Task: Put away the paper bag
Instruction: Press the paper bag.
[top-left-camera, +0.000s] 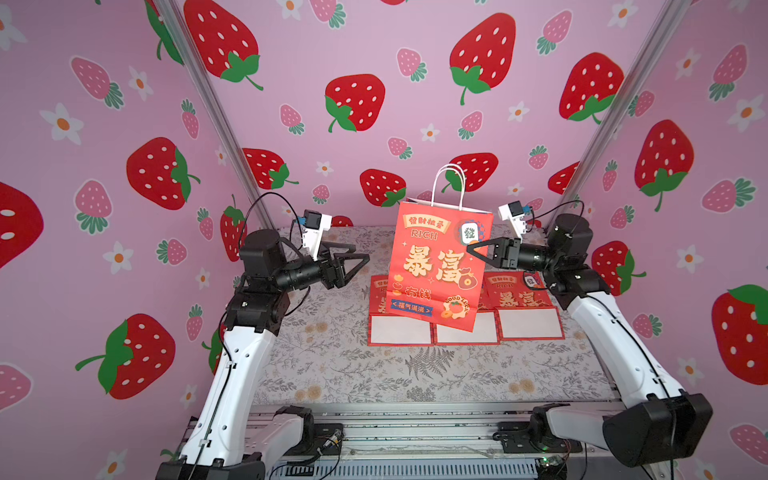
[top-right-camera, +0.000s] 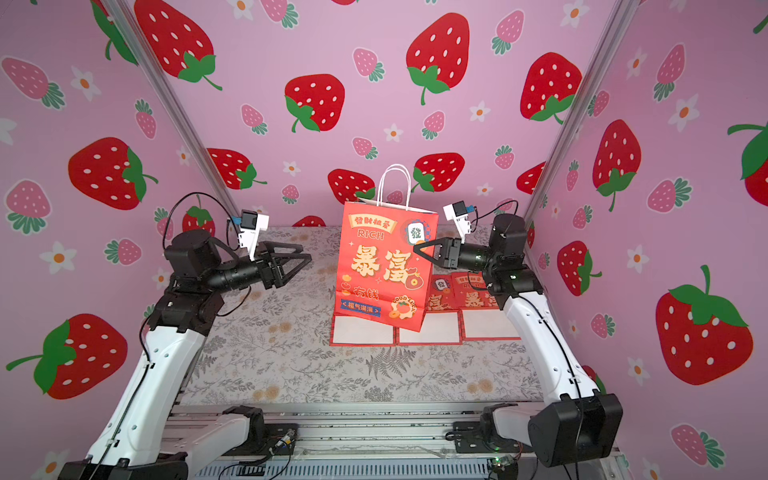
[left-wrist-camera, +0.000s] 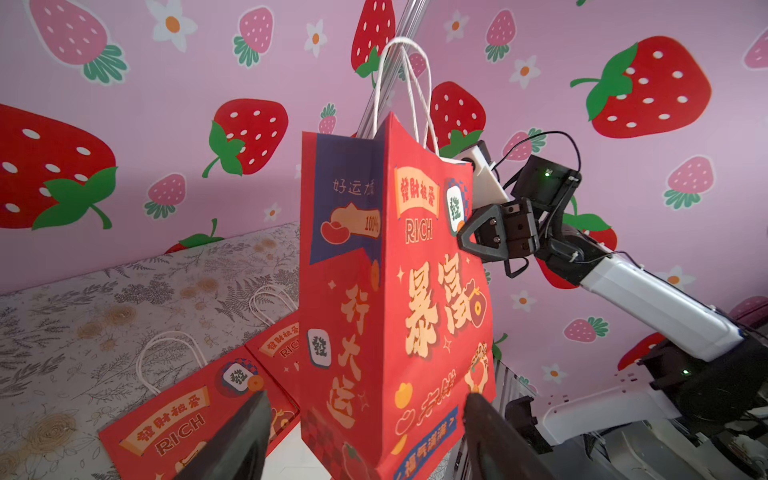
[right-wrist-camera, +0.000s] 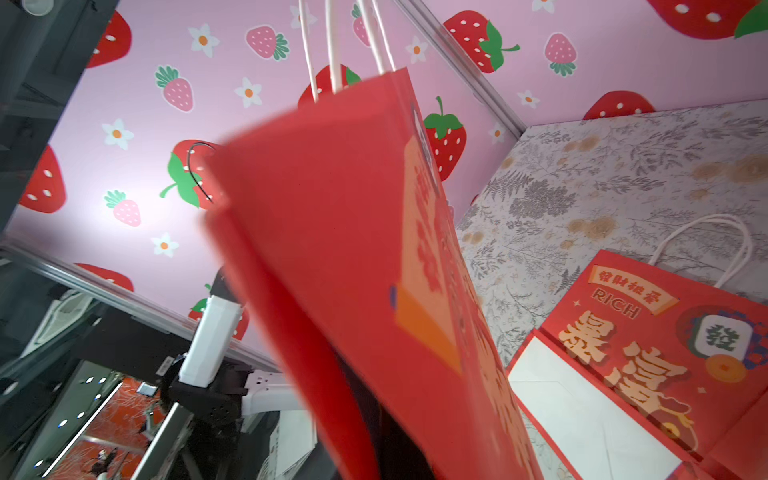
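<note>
A red paper bag (top-left-camera: 436, 266) is being held upright, slightly tilted, at the centre of the frame in both top views. Gold characters, the word RICH and a blue side panel are being displayed on it, and white cord handles (top-left-camera: 449, 183) are standing up from its open top. Its right edge is being pinched by the right gripper (top-left-camera: 471, 249), whose fingers are closed on the paper. The left gripper (top-left-camera: 361, 253) is being seen left of the bag, apart from its edge, its fingers (left-wrist-camera: 245, 440) spread wide. Three flat bags (top-left-camera: 525, 309) of the same print are lying in a row, partly being hidden by the held bag; whether its bottom is touching them cannot be told. All is being carried on a grey tablecloth (top-left-camera: 415, 374) printed with ferns and flowers. The scene is being enclosed by pink walls (top-left-camera: 374, 54) patterned with strawberries, with metal posts (top-left-camera: 216, 112) running up the corners.
</note>
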